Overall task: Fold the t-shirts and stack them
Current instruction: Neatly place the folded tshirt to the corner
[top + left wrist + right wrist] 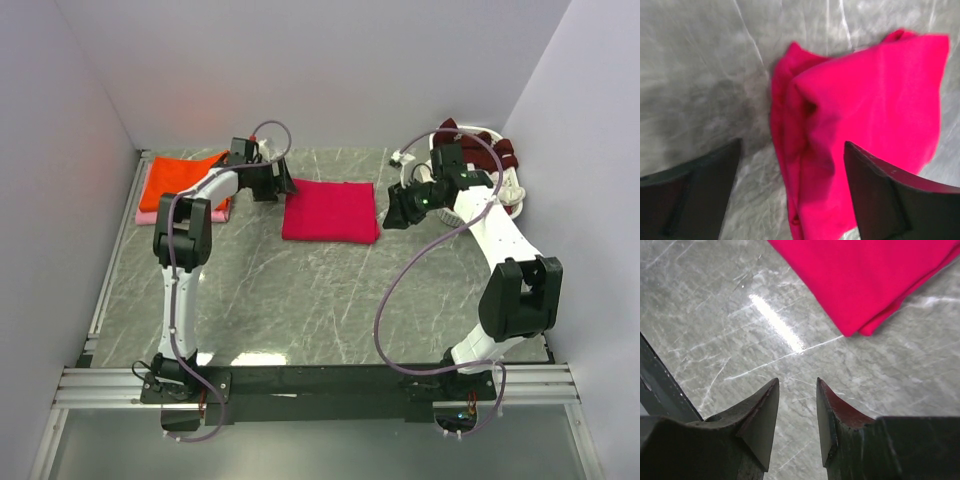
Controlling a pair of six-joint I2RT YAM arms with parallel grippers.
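Note:
A crimson-pink t-shirt lies folded into a rectangle on the marble table, toward the back middle. My left gripper hovers at its left edge. In the left wrist view it is open, with the shirt's layered edge beneath the wide gap. My right gripper sits just right of the shirt. It is open over bare marble with nothing between its fingers, and a shirt corner shows ahead of it. A folded orange t-shirt rests on a pale pink one at back left.
A white laundry basket stands in the back right corner with dark maroon cloth heaped in it. White walls close in on the left, back and right. A metal rail runs along the table's left edge.

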